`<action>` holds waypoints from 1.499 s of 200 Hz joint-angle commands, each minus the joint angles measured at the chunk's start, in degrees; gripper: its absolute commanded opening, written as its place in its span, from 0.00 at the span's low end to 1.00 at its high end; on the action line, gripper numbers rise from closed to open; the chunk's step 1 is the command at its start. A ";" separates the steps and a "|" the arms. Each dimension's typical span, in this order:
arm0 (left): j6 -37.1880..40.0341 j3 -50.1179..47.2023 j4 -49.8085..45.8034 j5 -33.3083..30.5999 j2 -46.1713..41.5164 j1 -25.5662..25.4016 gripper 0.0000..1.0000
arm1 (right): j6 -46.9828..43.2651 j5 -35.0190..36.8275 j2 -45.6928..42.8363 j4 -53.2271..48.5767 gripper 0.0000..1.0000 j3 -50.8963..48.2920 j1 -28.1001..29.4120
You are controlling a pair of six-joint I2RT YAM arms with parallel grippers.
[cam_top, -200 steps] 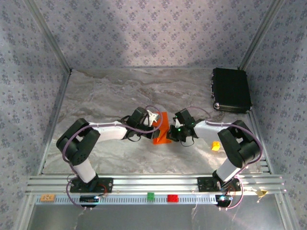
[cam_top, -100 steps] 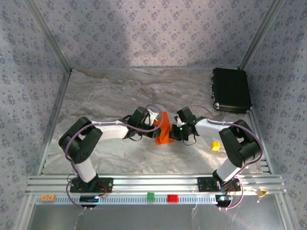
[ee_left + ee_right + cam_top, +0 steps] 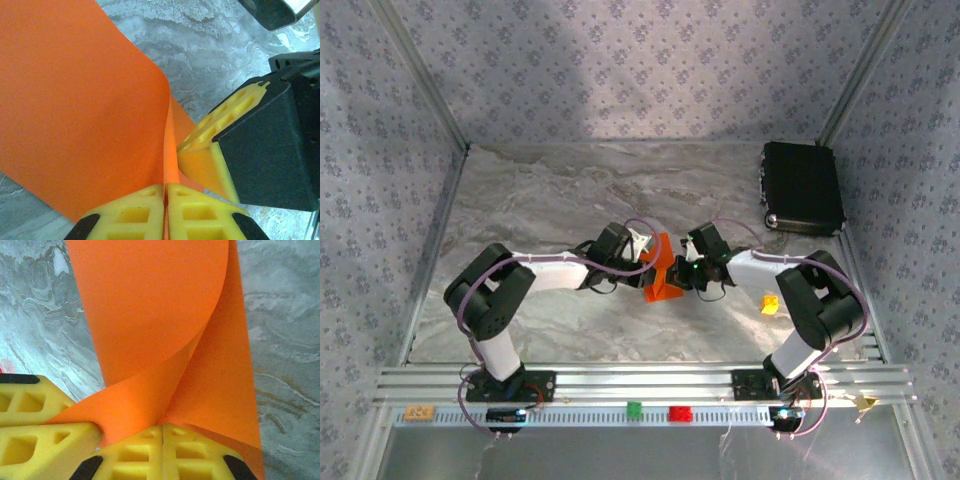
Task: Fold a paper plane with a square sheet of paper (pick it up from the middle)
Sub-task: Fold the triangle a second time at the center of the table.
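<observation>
The thin bright orange square sheet of paper [image 3: 661,271] is found at mid-table over the grey marbled tabletop [image 3: 540,200], held between the two arms and standing roughly on edge. It is bent into a loose curl rather than lying flat. Whether its lower edge touches the tabletop cannot be told

The left gripper [image 3: 165,194] is seen clamped on the sheet, yellow pads pressed together with the paper edge pinched between them. The right gripper [image 3: 162,433] is likewise closed on the sheet, its pads meeting on a fold of the paper. The two grippers are set just beside each other, tips nearly touching

A black rectangular box [image 3: 803,187] is noted at the far right, well apart, and a small yellow-orange block [image 3: 771,304] beside the right arm
</observation>
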 commanded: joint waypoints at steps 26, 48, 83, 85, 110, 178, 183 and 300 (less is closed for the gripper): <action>2.66 2.72 -2.55 -1.76 1.11 0.99 0.09 | -1.01 2.72 2.26 -4.92 0.01 -0.38 -0.18; 4.17 3.40 -3.96 -2.90 1.71 1.49 0.09 | -1.01 2.74 2.21 -4.81 0.01 -0.52 -0.34; 5.36 4.13 -4.96 -3.49 2.82 1.63 0.09 | -0.91 2.66 2.03 -4.69 0.01 -0.46 -0.41; 5.38 4.17 -5.01 -3.49 2.86 1.63 0.09 | -0.92 2.66 2.00 -4.70 0.01 -0.48 -0.38; 5.65 4.40 -5.29 -3.93 3.13 1.67 0.10 | -0.93 2.66 1.73 -4.67 0.01 -0.48 -0.34; 6.17 4.77 -5.78 -5.57 3.71 1.70 0.10 | -0.92 2.66 1.67 -4.68 0.01 -0.63 -0.40; 6.22 4.84 -5.72 -5.57 3.79 1.64 0.09 | -0.92 2.66 1.67 -4.70 0.01 -0.63 -0.42; 6.71 5.05 -6.29 -6.69 4.49 1.76 0.09 | -0.88 2.82 1.29 -4.84 0.01 -0.69 -0.41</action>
